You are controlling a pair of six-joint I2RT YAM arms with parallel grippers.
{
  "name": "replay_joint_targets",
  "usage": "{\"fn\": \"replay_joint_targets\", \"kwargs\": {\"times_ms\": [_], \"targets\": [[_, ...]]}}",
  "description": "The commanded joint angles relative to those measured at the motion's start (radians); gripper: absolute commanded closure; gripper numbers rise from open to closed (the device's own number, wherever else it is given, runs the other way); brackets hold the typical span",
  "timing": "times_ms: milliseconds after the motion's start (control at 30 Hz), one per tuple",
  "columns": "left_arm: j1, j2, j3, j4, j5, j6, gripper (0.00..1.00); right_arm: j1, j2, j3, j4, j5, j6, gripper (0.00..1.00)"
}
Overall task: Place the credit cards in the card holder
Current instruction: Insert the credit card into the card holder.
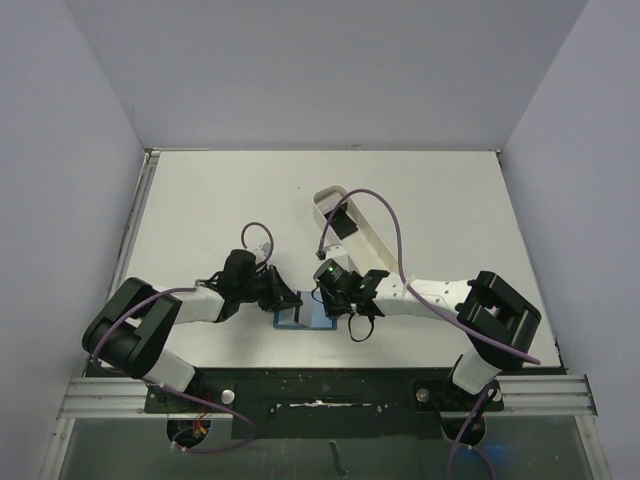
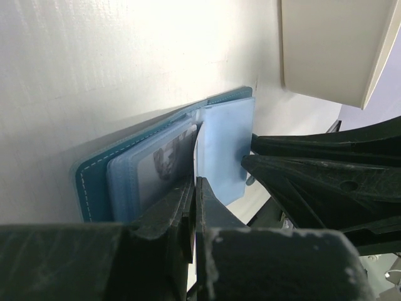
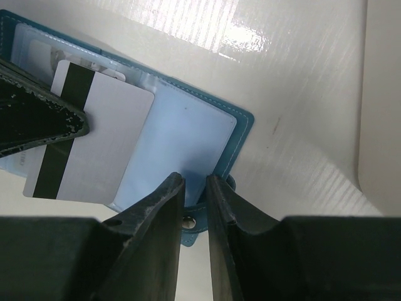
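Card holder (image 1: pixel 300 320) is laid open on the white counter (image 1: pixel 200 200), near its front edge, between the two arms. Its teal cover is turned down and the light blue pockets are turned up.

The left gripper (image 2: pixel 195 185) is closed, and a white credit card (image 3: pixel 100 144) with a black stripe is pinched in it near the middle of one long edge. This card is held at a slant over the pockets, and the right page is partly covered by its far corner. Whether that corner is inside a pocket cannot be told.

The right gripper (image 3: pixel 195 182) is narrow. The near edge of a light blue pocket leaf is at its part-open fingers, just above the small tab with the snap stud (image 3: pixel 187 221).

In the left wrist view a printed card (image 2: pixel 166 160) is seen inside one clear pocket of the left page. The two grippers are found very near each other, almost tip to tip.

A long white tray (image 2: pixel 326 44) is placed just beyond the card holder, and a black card (image 1: pixel 343 223) is seen lying in it.
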Motion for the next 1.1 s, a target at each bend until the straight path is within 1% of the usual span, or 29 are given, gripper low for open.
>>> {"fn": "replay_joint_targets", "kwargs": {"times_ms": [0,233,300,600,867,1067], "targets": [[-0.011,0.023,0.004,0.043,-0.032,0.0,1.0,0.009,-0.048,-0.008,0.012,0.035,0.021,0.78],[-0.025,0.031,0.0,0.067,-0.032,-0.01,1.0,0.009,-0.05,-0.007,0.012,0.038,0.025,0.78],[-0.027,0.032,0.0,0.067,-0.06,-0.006,1.0,0.01,-0.05,-0.005,0.012,0.039,0.026,0.78],[-0.035,0.035,-0.001,0.087,-0.085,0.023,1.0,0.011,-0.05,-0.001,0.005,0.039,0.03,0.78],[-0.042,0.03,-0.006,0.068,-0.089,-0.001,1.0,0.011,-0.05,0.0,0.001,0.046,0.037,0.78],[-0.063,0.017,-0.044,0.093,-0.1,-0.048,1.0,0.011,-0.05,-0.001,0.0,0.049,0.043,0.78]]}}
